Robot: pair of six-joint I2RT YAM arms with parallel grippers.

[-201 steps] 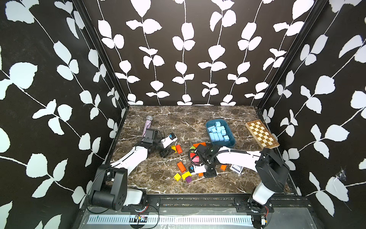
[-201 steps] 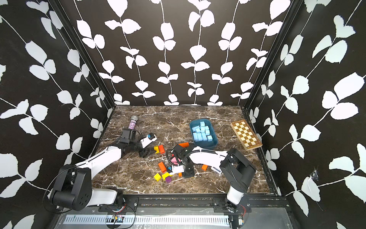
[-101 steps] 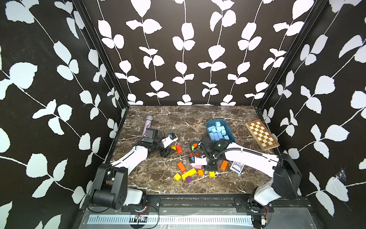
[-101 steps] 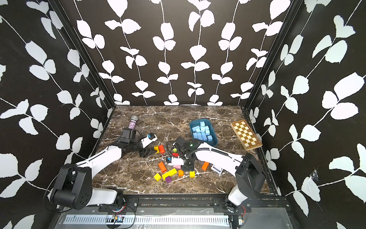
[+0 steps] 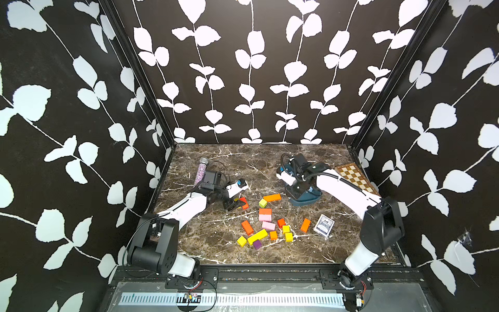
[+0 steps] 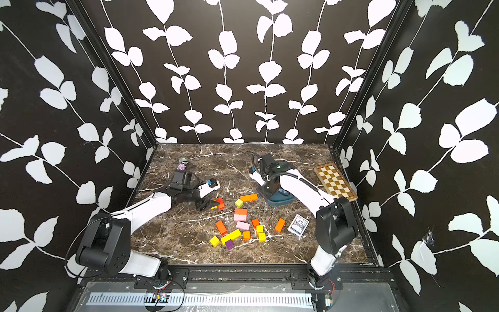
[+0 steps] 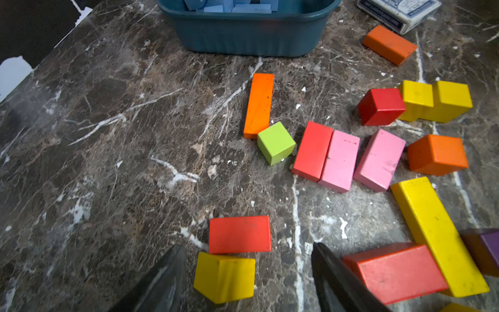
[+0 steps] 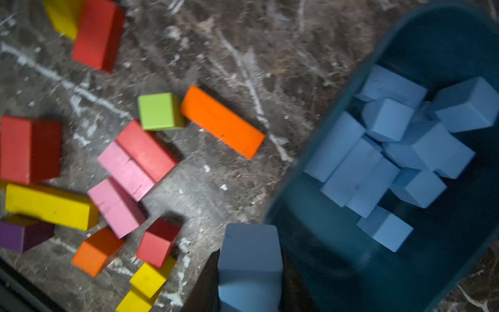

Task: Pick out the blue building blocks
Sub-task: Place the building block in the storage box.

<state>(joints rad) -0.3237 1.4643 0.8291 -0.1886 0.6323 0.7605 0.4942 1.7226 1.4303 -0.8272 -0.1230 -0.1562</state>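
One blue block [image 8: 249,251] is clamped between the fingers of the right hand [image 8: 249,270], just at the rim of the teal tray [image 8: 305,237]. At least nine more blue blocks [image 8: 378,162] lie heaped inside that tray. The wrist picture is blurred, so the count is rough.

Loose on the marble surface [image 5: 216,243] are seven red or orange blocks [image 5: 272,197], five yellow blocks [image 5: 257,237], two pink blocks [image 5: 265,217], one green cube [image 5: 262,203] and one purple block [image 5: 257,244].

The left hand [image 7: 247,245] stands wide apart, low over the surface. One yellow block [image 7: 224,278] sits between its fingers, touching neither, with a red block [image 7: 239,235] just beyond it.

One card pack [image 5: 324,225], one chessboard [image 5: 356,179] and one microphone [image 5: 201,171] lie further out.
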